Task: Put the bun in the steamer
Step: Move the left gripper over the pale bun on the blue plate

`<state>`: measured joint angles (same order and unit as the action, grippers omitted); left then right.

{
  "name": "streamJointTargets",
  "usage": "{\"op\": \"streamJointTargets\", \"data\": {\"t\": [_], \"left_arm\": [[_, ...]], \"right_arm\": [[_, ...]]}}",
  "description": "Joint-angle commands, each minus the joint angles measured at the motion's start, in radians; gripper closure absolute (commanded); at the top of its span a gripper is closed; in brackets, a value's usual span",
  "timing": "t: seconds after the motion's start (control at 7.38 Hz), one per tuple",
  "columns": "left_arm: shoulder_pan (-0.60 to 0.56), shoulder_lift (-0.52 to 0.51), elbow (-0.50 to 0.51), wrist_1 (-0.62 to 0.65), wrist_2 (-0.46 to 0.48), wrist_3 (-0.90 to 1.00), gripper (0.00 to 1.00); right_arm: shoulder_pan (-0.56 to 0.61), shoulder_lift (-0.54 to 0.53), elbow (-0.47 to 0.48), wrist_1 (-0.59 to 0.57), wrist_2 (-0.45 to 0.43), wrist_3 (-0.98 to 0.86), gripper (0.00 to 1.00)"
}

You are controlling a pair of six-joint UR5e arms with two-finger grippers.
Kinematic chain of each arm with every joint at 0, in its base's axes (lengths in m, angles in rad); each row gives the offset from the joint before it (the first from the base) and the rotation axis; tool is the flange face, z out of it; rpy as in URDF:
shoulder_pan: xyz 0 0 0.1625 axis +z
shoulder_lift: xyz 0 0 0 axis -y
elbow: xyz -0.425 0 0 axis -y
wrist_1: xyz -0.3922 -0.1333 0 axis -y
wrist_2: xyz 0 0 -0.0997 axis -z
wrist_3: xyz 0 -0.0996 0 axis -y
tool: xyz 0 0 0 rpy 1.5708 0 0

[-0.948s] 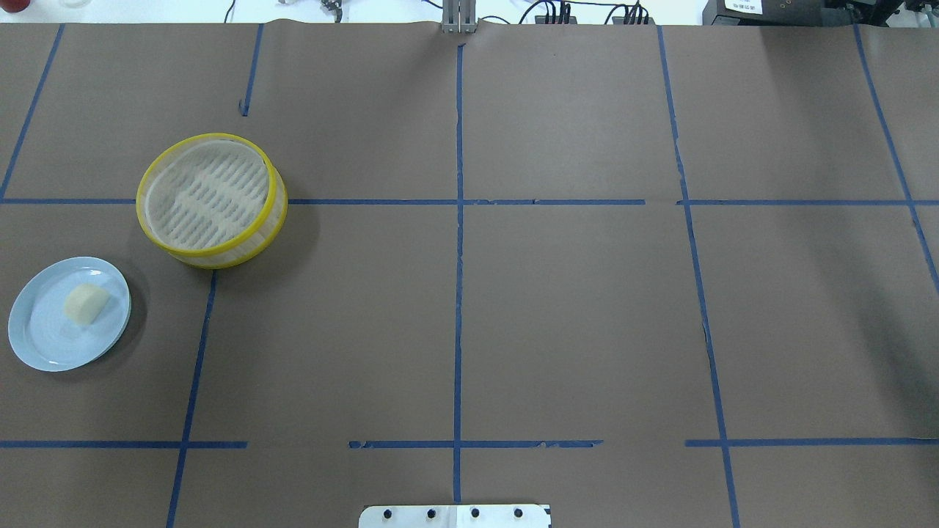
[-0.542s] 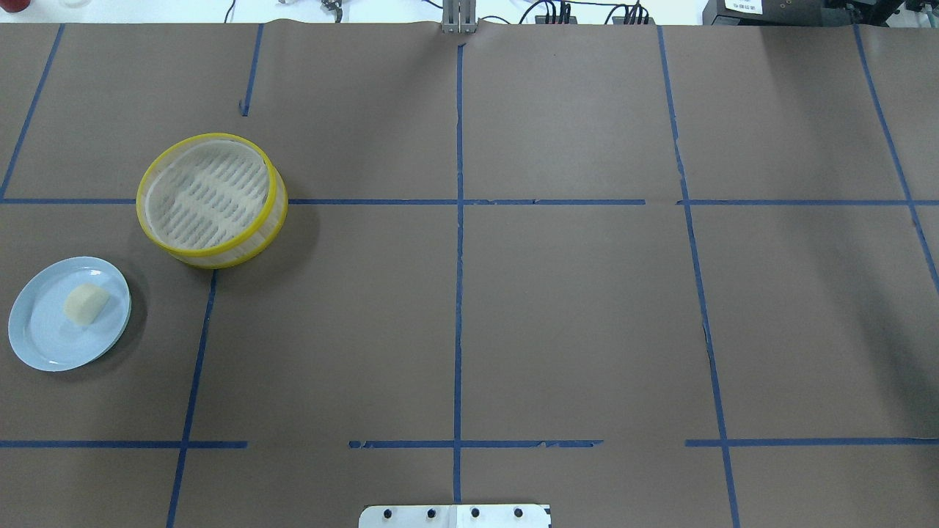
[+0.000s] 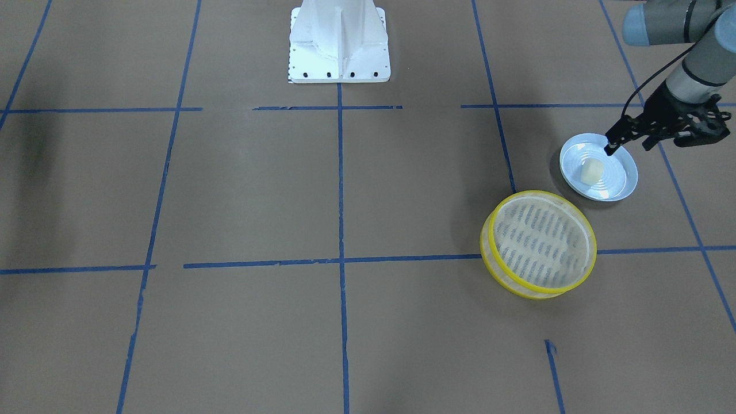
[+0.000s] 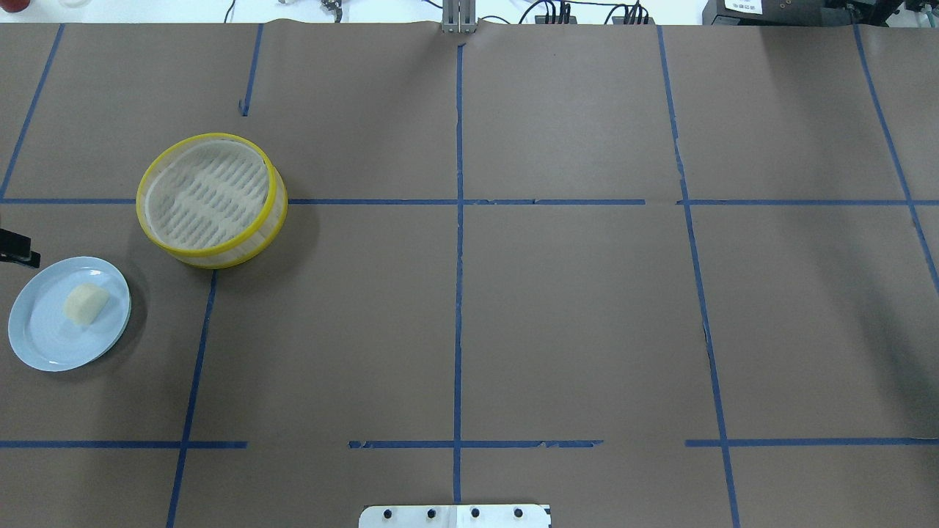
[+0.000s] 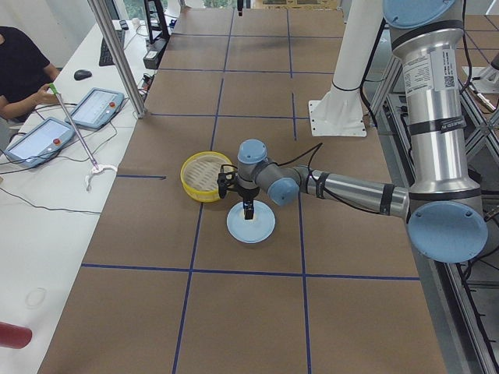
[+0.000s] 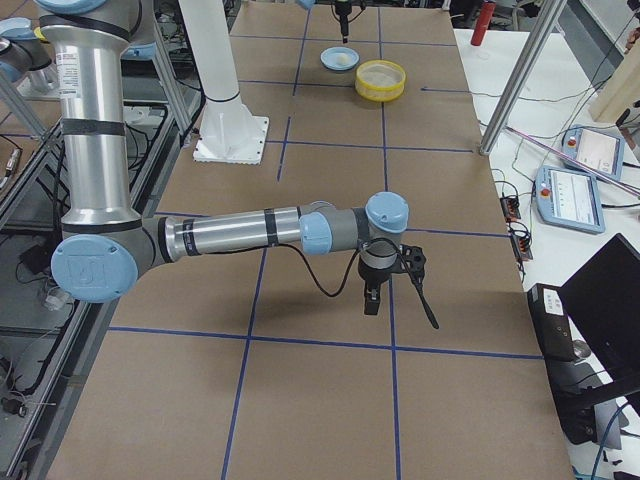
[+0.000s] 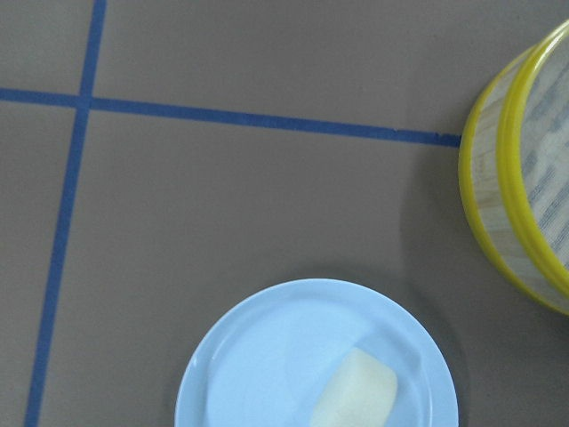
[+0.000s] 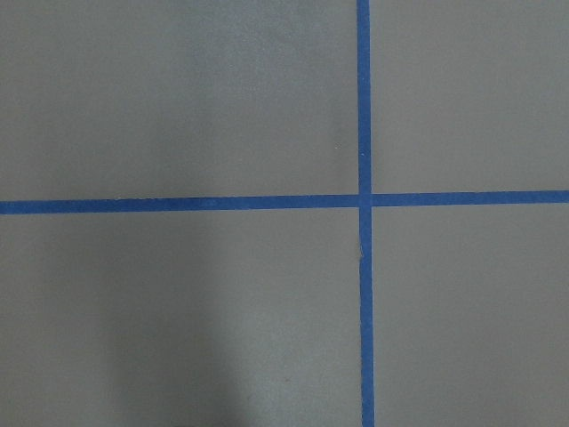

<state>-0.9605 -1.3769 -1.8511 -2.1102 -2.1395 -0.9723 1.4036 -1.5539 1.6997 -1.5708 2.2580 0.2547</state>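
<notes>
Overhead catches only a black tip of the left pincer; front-facing shows it whole, jaws apart, near the blue plate bearing the bun, the steamer alongside. Right pincer: cannot tell. Brown paper tabletop, blue tape lines; an operator sits beside it.

I see the bun, a small cream-white, soft-looking lump, lying on the pale blue plate. Near it the steamer sits upright: round, shallow, yellow-rimmed, its slotted beige floor showing
</notes>
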Motion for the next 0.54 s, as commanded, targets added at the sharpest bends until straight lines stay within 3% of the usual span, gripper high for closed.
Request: {"op": "streamJointTargets", "data": {"t": [0.0,0.41], "left_arm": [[0.049,-0.01,0.096,-0.118,0.029,-0.051,0.0],[0.097,-0.046,0.118,-0.131,0.046,-0.054,0.0]], "right_arm": [[0.0,0.0,0.0,0.0,0.0,0.0,0.0],[0.0,0.0,0.0,0.0,0.0,0.0,0.0]]}}
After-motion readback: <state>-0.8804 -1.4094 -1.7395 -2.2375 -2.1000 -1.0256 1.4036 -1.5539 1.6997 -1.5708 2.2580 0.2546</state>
